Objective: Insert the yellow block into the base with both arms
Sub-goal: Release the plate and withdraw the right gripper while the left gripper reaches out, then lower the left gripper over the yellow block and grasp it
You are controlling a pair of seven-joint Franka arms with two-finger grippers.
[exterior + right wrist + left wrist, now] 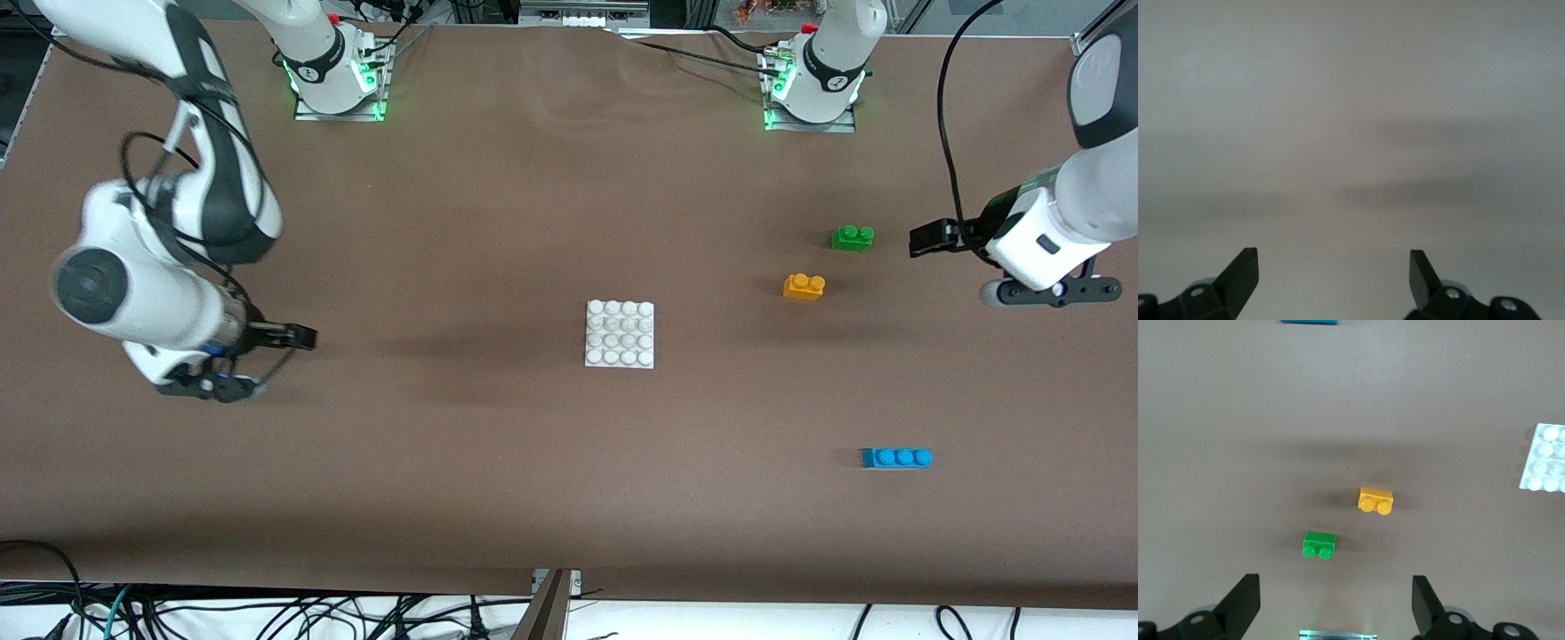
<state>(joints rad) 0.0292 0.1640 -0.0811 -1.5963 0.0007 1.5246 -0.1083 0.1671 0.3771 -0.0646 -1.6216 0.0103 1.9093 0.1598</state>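
Claws spread, seemingly aloft; yellow block untouched.

Left wrist view: flat white studded plastic base and long blue plastic brick cut off by frame edges.

You're looking at a plain brown table carrying an orange-yellow block, a green brick, a bright blue brick and a white base patterned with a four-by-four grid of round studs. Both arms are white with black joints.
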